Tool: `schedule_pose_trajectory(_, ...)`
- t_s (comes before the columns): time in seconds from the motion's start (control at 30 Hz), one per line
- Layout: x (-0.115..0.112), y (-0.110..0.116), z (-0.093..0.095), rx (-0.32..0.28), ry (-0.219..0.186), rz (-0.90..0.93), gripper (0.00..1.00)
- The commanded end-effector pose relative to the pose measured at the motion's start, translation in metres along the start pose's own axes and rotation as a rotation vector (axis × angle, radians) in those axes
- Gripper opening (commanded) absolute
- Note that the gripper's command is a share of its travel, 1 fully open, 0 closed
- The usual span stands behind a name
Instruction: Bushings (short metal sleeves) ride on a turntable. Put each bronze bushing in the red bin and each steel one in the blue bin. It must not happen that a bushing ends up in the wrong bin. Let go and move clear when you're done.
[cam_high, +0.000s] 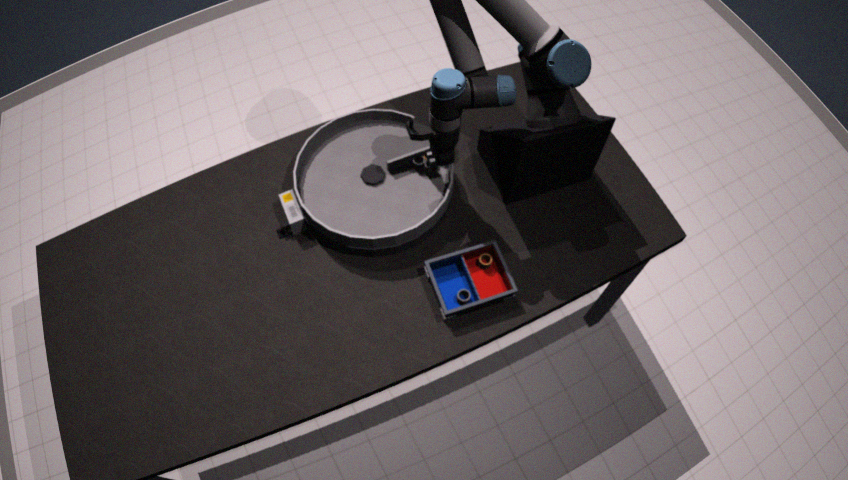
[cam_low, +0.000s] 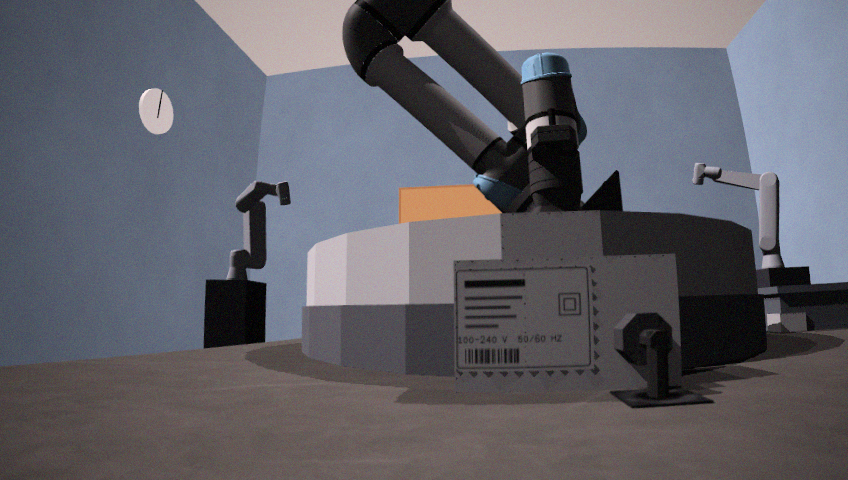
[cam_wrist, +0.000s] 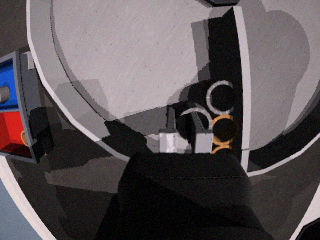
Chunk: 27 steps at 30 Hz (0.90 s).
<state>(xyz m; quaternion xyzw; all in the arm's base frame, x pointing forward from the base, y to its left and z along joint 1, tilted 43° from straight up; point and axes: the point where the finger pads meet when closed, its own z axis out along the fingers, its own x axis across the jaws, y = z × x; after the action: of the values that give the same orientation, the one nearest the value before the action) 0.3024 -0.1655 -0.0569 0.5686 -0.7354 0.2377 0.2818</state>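
Observation:
My gripper (cam_high: 429, 160) (cam_wrist: 181, 118) is low over the turntable (cam_high: 345, 202) (cam_wrist: 115, 50), beside the fence. Its fingers are apart above a steel bushing (cam_wrist: 195, 110), whose rim shows partly behind the right finger. Another steel bushing (cam_wrist: 220, 82) stands beyond it against the fence, with a bronze bushing (cam_wrist: 222, 117) beside that one and part of a second bronze bushing (cam_wrist: 220, 148) nearer the gripper body. The red bin (cam_high: 491, 285) (cam_wrist: 10, 135) holds a bronze bushing (cam_high: 479, 260). The blue bin (cam_high: 446, 274) (cam_wrist: 9, 75) holds a steel bushing (cam_high: 457, 296).
A straight fence (cam_high: 397, 165) (cam_wrist: 242, 75) reaches across the turntable toward its dark hub (cam_high: 373, 174). A raised rim (cam_high: 371, 242) surrounds the turntable. A labelled box (cam_high: 291, 209) (cam_low: 565, 368) stands outside the rim. A dark upright panel (cam_high: 547, 163) stands beside the arm.

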Motion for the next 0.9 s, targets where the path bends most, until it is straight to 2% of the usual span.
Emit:
schedule_pose_trajectory(0.0, 0.0001, -0.0002, -0.0025, 0.001, 0.0, 0.0, 0.0)
schedule_pose_trajectory(0.87, 0.0001, -0.0002, -0.0091, 0.001, 0.0, 0.0, 0.0)
